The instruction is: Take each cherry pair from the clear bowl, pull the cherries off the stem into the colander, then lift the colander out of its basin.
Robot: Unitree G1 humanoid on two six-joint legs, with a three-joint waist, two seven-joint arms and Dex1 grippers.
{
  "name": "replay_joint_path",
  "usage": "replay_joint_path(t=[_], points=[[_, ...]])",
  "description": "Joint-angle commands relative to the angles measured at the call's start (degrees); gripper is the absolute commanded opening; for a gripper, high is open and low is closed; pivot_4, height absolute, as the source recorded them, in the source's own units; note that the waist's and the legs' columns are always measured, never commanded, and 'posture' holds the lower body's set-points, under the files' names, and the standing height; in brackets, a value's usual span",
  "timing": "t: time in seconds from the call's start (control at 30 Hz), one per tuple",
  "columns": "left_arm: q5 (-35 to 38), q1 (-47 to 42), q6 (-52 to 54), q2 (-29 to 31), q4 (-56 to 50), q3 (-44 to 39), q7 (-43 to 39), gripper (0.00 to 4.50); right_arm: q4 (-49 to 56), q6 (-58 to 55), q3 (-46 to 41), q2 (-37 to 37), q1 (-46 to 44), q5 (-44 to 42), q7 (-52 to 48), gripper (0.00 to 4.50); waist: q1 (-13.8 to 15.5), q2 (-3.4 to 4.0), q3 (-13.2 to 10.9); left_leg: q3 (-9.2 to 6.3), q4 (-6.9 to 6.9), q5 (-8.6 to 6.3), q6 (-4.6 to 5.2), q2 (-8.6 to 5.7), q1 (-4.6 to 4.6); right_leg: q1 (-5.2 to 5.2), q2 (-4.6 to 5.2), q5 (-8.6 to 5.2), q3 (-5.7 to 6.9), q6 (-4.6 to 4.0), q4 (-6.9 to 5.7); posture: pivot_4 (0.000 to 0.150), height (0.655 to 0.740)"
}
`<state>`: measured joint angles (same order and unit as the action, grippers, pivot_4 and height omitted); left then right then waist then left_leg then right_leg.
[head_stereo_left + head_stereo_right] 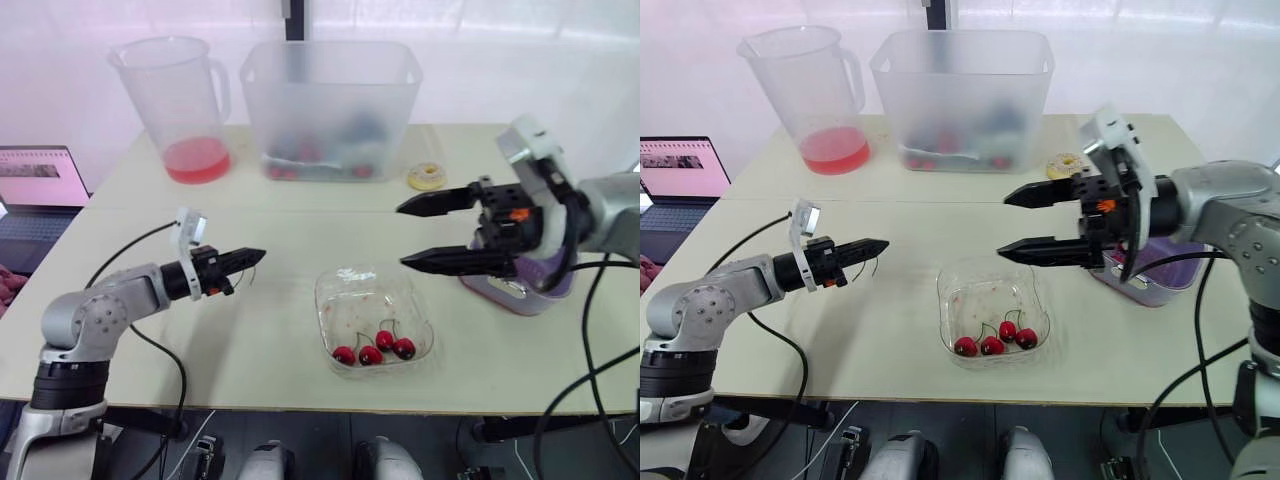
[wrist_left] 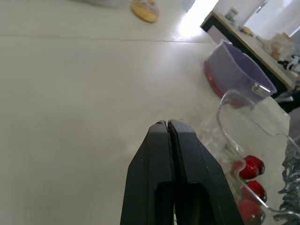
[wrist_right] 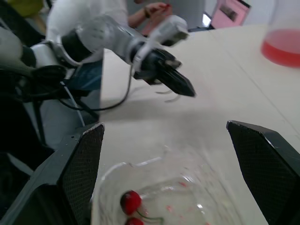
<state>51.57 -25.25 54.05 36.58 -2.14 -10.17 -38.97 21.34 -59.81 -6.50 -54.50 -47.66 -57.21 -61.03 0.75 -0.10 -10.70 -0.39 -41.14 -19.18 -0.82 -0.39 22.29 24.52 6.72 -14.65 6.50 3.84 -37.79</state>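
The clear bowl sits near the table's front edge with several red cherries on stems at its near side. My left gripper hovers left of the bowl, low over the table, shut on a thin bare cherry stem that curls from its tip. My right gripper hangs open and wide above the bowl's far right rim, with nothing between its fingers. The purple colander in its basin stands at the right, partly hidden behind that gripper.
At the back stand a pitcher with red liquid and a large translucent tub. A small yellow ring lies near the tub. A laptop is off the left edge. Cables trail from both arms.
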Motion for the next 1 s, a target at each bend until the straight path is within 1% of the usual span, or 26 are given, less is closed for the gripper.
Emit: replay_joint_path(t=[0.03,0.13,0.23,0.33,0.43,0.57,0.6,0.67,0.73,0.8,0.87,0.93,1.0], points=[[-3.6,1.0,-3.0,0.6,3.1,-0.9,-1.3,0.0,2.0,0.0,0.2,1.7,-2.5,-1.2,2.5,4.47,0.1,-0.01,0.0,0.0,0.0,0.0,0.0,0.0,0.0,0.0,0.0,0.0,0.0,0.0,0.0,0.15,0.6886],[-7.5,1.8,-5.1,0.0,9.1,-1.0,0.0,0.0,2.4,0.6,1.7,2.7,-2.5,0.3,3.9,4.47,0.0,-0.02,0.0,0.0,0.01,-0.01,0.02,-0.04,0.01,0.0,0.0,0.0,0.0,0.0,0.01,0.15,0.6886],[-9.7,1.9,-6.8,-0.1,13.2,-2.7,0.6,0.0,3.0,-0.3,2.3,3.7,-3.2,-0.3,6.0,4.47,0.0,-0.03,0.0,0.02,0.01,-0.01,0.02,-0.05,0.01,0.02,0.01,0.0,0.0,0.0,-0.01,0.15,0.6886],[-12.1,0.9,-8.8,0.6,16.8,-4.0,1.4,0.0,2.5,0.0,2.0,3.1,-2.7,0.0,5.8,4.47,0.0,-0.04,0.0,0.01,0.01,-0.01,0.02,-0.03,0.02,0.05,0.03,0.0,0.0,0.0,-0.03,0.15,0.6886],[-13.7,-0.1,-10.4,1.4,18.9,-5.3,1.2,0.91,2.3,0.5,1.7,2.8,-2.1,0.6,5.8,4.5,0.0,-0.04,0.0,0.03,0.01,-0.01,0.02,-0.04,0.02,0.05,0.03,0.0,0.0,0.0,-0.03,0.15,0.6886],[-14.0,-2.7,-11.6,3.2,21.0,-8.0,0.4,2.94,3.6,0.6,2.2,2.8,-1.1,1.3,6.7,4.5,0.0,-0.09,0.0,0.02,0.01,-0.01,0.02,-0.03,0.02,0.05,0.04,0.0,0.0,0.01,-0.05,0.15,0.6886],[-14.2,-3.4,-11.9,3.8,21.2,-8.5,0.3,3.39,3.6,0.6,2.1,2.7,-1.0,1.4,6.8,4.5,0.0,-0.09,0.0,0.02,0.01,-0.01,0.02,-0.03,0.02,0.06,0.05,0.0,0.0,0.01,-0.05,0.15,0.6886],[-14.7,-6.0,-14.1,6.4,24.4,-10.6,-1.2,4.43,3.5,0.4,1.9,2.2,-0.7,1.8,7.0,4.5,-0.1,-0.13,0.0,0.02,0.01,-0.01,0.01,-0.03,0.03,0.08,0.04,0.0,0.0,0.01,-0.07,0.15,0.6886],[-15.1,-7.8,-15.6,8.3,26.6,-11.5,-3.0,4.48,3.3,0.2,1.8,1.4,-0.4,2.2,6.8,4.5,-0.1,-0.13,0.0,0.03,0.01,-0.01,0.01,-0.02,0.03,0.1,0.03,0.0,0.01,0.01,-0.08,0.15,0.6886],[-15.4,-8.4,-16.4,10.0,25.4,-10.4,-6.9,4.48,3.2,0.2,2.1,-0.4,0.4,3.3,6.2,4.5,-0.1,-0.13,0.0,0.04,0.04,-0.01,0.02,-0.02,0.03,0.11,0.03,0.0,0.01,0.01,-0.06,0.15,0.6886],[-15.7,-6.6,-17.3,12.3,19.6,-6.9,-14.1,4.48,3.6,0.2,3.4,-3.8,2.1,5.6,4.9,4.5,0.0,-0.14,0.0,0.07,0.05,-0.02,0.03,-0.05,0.07,0.13,0.04,0.0,0.0,0.01,-0.05,0.15,0.6886],[-16.4,-2.3,-19.1,15.2,11.4,-2.6,-22.3,4.48,4.7,2.1,5.1,-6.6,4.4,8.9,3.8,4.5,0.0,-0.17,0.0,0.06,0.05,-0.02,0.04,-0.07,0.11,0.14,0.05,0.0,0.01,0.01,0.02,0.15,0.6886],[-14.2,-0.5,-17.7,16.8,5.1,-1.5,-26.5,4.48,6.3,3.5,6.9,-8.8,6.3,11.2,2.6,4.5,-0.1,-0.16,0.0,0.1,0.06,-0.05,0.07,-0.11,0.1,0.13,0.07,0.0,-0.01,0.01,0.08,0.15,0.6886]])
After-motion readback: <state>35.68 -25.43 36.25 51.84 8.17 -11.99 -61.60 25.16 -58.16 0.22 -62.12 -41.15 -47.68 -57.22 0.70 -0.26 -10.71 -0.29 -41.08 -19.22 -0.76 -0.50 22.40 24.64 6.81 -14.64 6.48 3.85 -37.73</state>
